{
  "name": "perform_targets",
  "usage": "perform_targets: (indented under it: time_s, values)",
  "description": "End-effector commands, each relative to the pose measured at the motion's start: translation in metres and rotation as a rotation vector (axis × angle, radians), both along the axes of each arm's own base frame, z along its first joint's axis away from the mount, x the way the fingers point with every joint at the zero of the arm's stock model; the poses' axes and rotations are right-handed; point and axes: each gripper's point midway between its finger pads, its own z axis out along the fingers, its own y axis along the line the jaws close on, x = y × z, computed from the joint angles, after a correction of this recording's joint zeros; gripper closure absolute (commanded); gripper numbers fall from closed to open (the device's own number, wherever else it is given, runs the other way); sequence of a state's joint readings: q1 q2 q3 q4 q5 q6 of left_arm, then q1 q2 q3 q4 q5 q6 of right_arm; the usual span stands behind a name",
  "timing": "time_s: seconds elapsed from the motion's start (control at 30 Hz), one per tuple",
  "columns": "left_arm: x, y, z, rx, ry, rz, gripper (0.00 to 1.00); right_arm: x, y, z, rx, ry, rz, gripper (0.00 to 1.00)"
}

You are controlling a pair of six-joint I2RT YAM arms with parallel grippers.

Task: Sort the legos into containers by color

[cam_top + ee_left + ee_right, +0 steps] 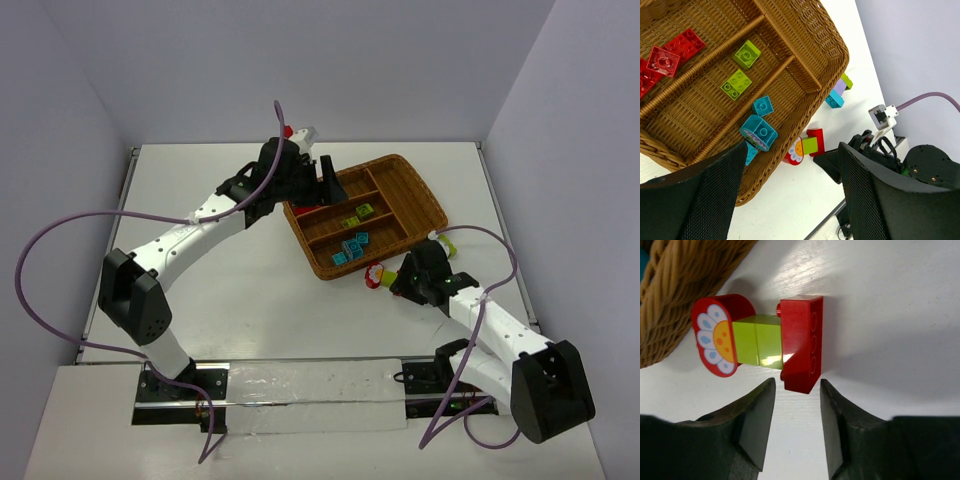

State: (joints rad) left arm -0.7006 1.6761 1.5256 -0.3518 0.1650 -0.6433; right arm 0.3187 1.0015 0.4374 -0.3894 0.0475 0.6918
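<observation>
The brown wicker tray (432, 205) lies at centre right. Its slots hold red bricks (675, 47), yellow-green bricks (736, 84) and cyan bricks (762, 106). A joined stack lies on the table beside the tray's near corner: a red flower piece (717, 335), a yellow-green brick (758, 341) and a red brick (802, 342). My right gripper (797, 390) is open, its fingertips just short of the red brick's near end, not touching it. My left gripper (792, 200) is open and empty, above the tray's left end (325, 185).
A small purple, green and cyan stack (839, 90) lies on the table outside the tray's right side, close to my right wrist (445, 243). The right gripper (832, 162) shows in the left wrist view. Walls close in the table on three sides.
</observation>
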Motion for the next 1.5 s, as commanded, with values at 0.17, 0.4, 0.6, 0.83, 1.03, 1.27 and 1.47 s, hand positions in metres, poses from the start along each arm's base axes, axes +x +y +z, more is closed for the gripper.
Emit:
perform_targets:
  time_s: [0.17,0.4,0.6,0.83,1.03,1.27,1.47]
  values:
    - [0.003,-0.011,0.022,-0.032,-0.048,-0.021,0.20,0.018,-0.008,0.004,-0.076,-0.028,-0.039,0.48]
    - [0.002,-0.012,0.021,-0.028,-0.046,-0.023,0.20,0.024,-0.009,0.002,-0.104,-0.037,-0.028,0.59]
    - [0.003,-0.013,0.020,-0.027,-0.046,-0.021,0.20,0.024,-0.005,0.005,-0.100,-0.052,0.004,0.90]
    - [0.002,-0.014,0.021,-0.029,-0.046,-0.024,0.20,0.017,-0.001,0.010,-0.068,-0.057,0.010,0.96]
    - [0.001,-0.015,0.021,-0.029,-0.048,-0.027,0.20,0.018,-0.003,0.033,-0.052,-0.119,-0.016,0.87]
    - [0.000,-0.016,0.021,-0.030,-0.046,-0.031,0.20,0.039,-0.016,0.053,-0.146,-0.156,-0.058,0.24]
    - [-0.002,-0.012,0.021,-0.017,-0.053,-0.025,0.20,0.064,-0.014,0.052,-0.180,-0.159,-0.042,0.13]
